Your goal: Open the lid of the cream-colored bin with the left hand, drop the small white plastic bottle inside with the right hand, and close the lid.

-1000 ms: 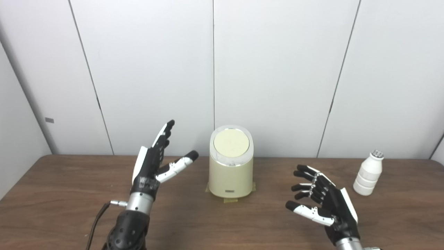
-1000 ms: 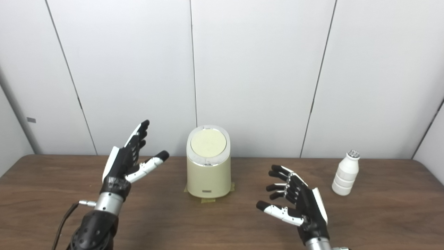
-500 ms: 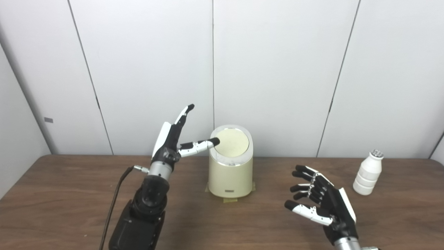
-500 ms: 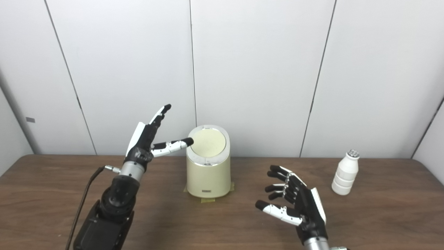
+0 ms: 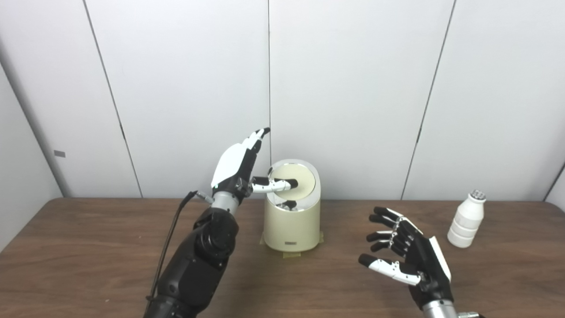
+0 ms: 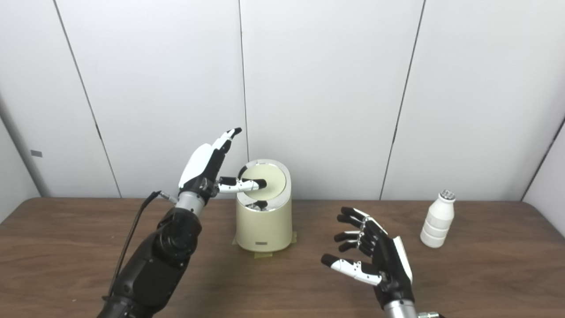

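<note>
At table centre the cream bin (image 5: pixel 292 216) has its lid (image 5: pixel 296 179) shut, left hand (image 5: pixel 240 163) spread wide, empty, thumb reaching over it. Lid-opening step; next it likely needs pressing. Right hand (image 5: pixel 408 260) open, empty, near right; bottle (image 5: pixel 466 219) upright far right, untouched

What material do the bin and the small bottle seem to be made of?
The bin looks like smooth cream plastic or painted metal, with a shiny chrome-like ring under the lid. The small bottle appears to be matte white plastic with a ribbed body.
</note>
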Robot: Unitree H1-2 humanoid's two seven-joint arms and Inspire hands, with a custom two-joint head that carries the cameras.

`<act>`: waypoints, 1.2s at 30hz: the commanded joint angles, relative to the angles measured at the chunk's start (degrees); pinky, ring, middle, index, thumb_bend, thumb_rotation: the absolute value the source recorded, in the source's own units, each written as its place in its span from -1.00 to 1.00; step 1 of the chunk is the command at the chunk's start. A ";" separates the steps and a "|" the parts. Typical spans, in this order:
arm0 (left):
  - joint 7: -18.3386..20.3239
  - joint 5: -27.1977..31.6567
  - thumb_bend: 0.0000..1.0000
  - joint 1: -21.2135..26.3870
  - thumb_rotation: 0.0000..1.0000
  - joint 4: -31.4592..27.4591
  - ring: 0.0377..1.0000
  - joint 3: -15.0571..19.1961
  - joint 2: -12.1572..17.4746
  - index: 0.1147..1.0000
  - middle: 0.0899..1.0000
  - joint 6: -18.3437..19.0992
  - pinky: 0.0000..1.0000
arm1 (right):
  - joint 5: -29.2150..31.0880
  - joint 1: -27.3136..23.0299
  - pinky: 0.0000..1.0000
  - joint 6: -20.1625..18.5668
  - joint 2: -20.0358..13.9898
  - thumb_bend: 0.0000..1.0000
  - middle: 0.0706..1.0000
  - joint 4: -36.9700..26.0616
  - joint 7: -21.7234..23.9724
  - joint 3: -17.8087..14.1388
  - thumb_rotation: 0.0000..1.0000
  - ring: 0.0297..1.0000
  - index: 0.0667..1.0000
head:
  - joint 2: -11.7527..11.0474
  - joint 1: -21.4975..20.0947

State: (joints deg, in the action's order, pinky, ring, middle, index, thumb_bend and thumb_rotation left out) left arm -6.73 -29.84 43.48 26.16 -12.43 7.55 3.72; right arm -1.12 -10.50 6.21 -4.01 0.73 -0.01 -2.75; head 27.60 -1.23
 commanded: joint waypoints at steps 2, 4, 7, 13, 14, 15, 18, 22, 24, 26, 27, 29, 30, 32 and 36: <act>-1.81 -1.95 0.87 4.61 -0.49 0.06 1.00 -0.55 0.24 1.00 1.00 -0.42 1.00 | 0.64 -1.78 -0.06 2.27 0.18 0.57 0.44 -1.55 -0.20 -0.17 -0.58 0.12 0.47 | 0.13 -0.23; -1.96 -2.36 0.90 4.79 -0.51 0.46 1.00 -0.80 0.20 1.00 1.00 -0.50 1.00 | 0.76 -1.79 -0.06 2.24 0.28 0.58 0.44 -1.43 -0.26 -0.26 -0.59 0.11 0.47 | 0.17 -0.31; -2.22 -3.51 0.92 5.00 -0.54 0.82 1.00 -1.48 0.24 1.00 1.00 -0.11 1.00 | 0.41 -1.79 -0.07 1.27 0.54 0.60 0.44 -2.30 -0.54 -0.15 -0.58 0.10 0.46 | 0.21 -0.32; -2.79 -11.40 0.89 5.25 -0.73 0.41 1.00 -6.05 1.82 1.00 1.00 3.02 0.98 | -0.29 -1.69 -0.09 0.74 0.79 0.60 0.45 -2.96 -0.87 -0.11 -0.56 0.10 0.46 | 0.40 -0.39; -2.46 -12.89 0.89 5.22 -0.78 0.08 1.00 -6.92 2.09 1.00 1.00 4.15 0.98 | -0.48 -1.72 -0.09 0.82 0.77 0.60 0.45 -2.87 -0.92 -0.11 -0.55 0.09 0.46 | 0.40 -0.39; -2.24 -14.25 0.88 5.22 -0.80 -0.18 1.00 -7.71 2.33 1.00 1.00 5.10 0.97 | -0.58 -1.73 -0.09 0.76 0.76 0.60 0.45 -2.88 -0.95 -0.12 -0.54 0.09 0.46 | 0.51 -0.38; -0.98 -18.56 0.86 5.20 -0.91 -1.05 1.00 -10.54 3.45 1.00 1.00 7.62 0.88 | -0.07 -1.68 -0.09 0.15 0.93 0.61 0.45 -3.25 -0.83 -0.23 -0.54 0.09 0.46 | 0.51 -0.38; 2.84 -22.74 0.85 5.25 -0.98 -2.67 1.00 -14.04 5.56 1.00 1.00 9.76 0.86 | -0.66 -1.69 -0.08 0.08 0.95 0.60 0.44 -3.50 -1.11 -0.17 -0.57 0.10 0.46 | 0.75 -0.24; 4.90 -24.89 0.87 5.14 -0.96 -3.77 1.00 -15.66 6.66 1.00 1.00 10.48 0.88 | -0.38 -1.69 -0.09 -0.17 0.96 0.59 0.44 -3.62 -1.00 -0.23 -0.58 0.10 0.45 | 0.74 -0.21; 6.40 -26.83 0.91 4.96 -0.97 -4.35 1.00 -16.99 7.49 1.00 1.00 11.02 0.86 | -0.26 -1.70 -0.08 -0.28 0.92 0.59 0.44 -3.72 -0.89 -0.21 -0.58 0.10 0.46 | 0.77 -0.22; 7.15 -27.62 0.93 4.82 -0.97 -4.60 1.00 -17.49 7.78 1.00 1.00 11.33 0.86 | -0.29 -1.67 -0.08 -0.35 0.93 0.59 0.44 -3.83 -0.90 -0.20 -0.57 0.10 0.46 | 0.77 -0.22; 7.81 -28.37 0.96 4.32 -0.98 -5.03 1.00 -17.90 8.06 1.00 1.00 11.52 0.84 | -0.31 -1.71 -0.06 -0.32 0.94 0.60 0.45 -3.78 -0.95 -0.22 -0.57 0.11 0.46 | 0.71 -0.16; 7.72 -28.44 0.98 4.04 -0.98 -5.14 1.00 -17.84 8.08 1.00 1.00 11.47 0.83 | -0.32 -1.75 -0.06 -0.04 0.89 0.60 0.46 -3.47 -0.99 -0.28 -0.56 0.12 0.46 | 0.71 -0.16; 6.19 -27.01 0.97 3.18 -0.95 -5.50 1.00 -16.46 7.74 1.00 1.00 10.74 0.80 | 0.04 -1.84 -0.06 0.57 0.79 0.61 0.46 -2.79 -0.88 -0.42 -0.57 0.12 0.46 | 0.75 -0.18; 2.25 -18.85 0.79 1.03 -0.76 -8.62 1.00 -9.35 5.06 1.00 1.00 8.47 0.77 | 0.75 -1.98 -0.05 1.37 0.53 0.61 0.45 -1.90 -0.48 -0.52 -0.57 0.13 0.47 | 0.75 -0.03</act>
State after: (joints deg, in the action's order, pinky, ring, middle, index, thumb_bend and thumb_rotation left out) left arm -2.69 -50.42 43.59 18.76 -23.37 12.59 12.34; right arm -1.06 -10.51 5.01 -3.11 0.14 -0.54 -2.97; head 28.30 -1.23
